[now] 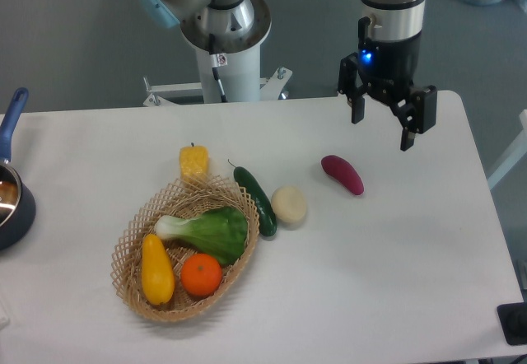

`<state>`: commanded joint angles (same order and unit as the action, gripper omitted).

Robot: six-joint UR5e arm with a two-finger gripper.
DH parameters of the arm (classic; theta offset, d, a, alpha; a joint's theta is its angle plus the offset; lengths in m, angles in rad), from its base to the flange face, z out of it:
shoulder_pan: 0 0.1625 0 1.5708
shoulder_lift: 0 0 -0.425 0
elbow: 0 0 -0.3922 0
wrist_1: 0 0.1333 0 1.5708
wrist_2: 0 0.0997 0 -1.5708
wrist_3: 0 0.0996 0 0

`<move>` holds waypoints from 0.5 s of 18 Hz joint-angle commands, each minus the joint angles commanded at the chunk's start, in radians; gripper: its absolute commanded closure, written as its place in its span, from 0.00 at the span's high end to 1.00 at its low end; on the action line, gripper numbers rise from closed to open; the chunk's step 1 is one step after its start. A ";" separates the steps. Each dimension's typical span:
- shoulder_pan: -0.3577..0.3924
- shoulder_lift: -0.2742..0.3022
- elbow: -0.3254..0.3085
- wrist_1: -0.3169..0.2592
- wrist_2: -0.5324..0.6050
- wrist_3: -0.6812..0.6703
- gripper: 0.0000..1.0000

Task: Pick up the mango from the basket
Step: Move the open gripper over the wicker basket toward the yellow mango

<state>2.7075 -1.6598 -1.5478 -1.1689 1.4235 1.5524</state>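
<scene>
The mango [157, 269], a glossy yellow-orange oval, lies at the left side of the tan wicker basket [132, 232] on the near left of the table. An orange fruit [201, 274] and a green leafy vegetable [210, 231] share the basket with it. My gripper [382, 133] hangs high over the far right part of the table, well away from the basket. Its two fingers are spread apart with nothing between them.
A yellow bell pepper [193, 163] stands just behind the basket. A dark green cucumber [255, 200], a cream round item [289, 205] and a purple eggplant [342, 174] lie to the basket's right. A blue-handled pot [12, 191] sits at the left edge.
</scene>
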 joint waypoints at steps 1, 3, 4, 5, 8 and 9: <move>0.000 0.000 -0.002 0.002 0.002 0.000 1.00; -0.006 0.002 -0.006 0.009 0.003 -0.003 1.00; -0.008 0.002 -0.006 0.011 0.005 -0.008 1.00; -0.009 0.002 -0.006 0.011 0.006 -0.011 1.00; -0.009 -0.002 -0.008 0.014 0.006 -0.031 1.00; -0.008 -0.002 -0.017 0.014 0.000 -0.032 1.00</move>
<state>2.6998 -1.6613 -1.5646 -1.1551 1.4236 1.5202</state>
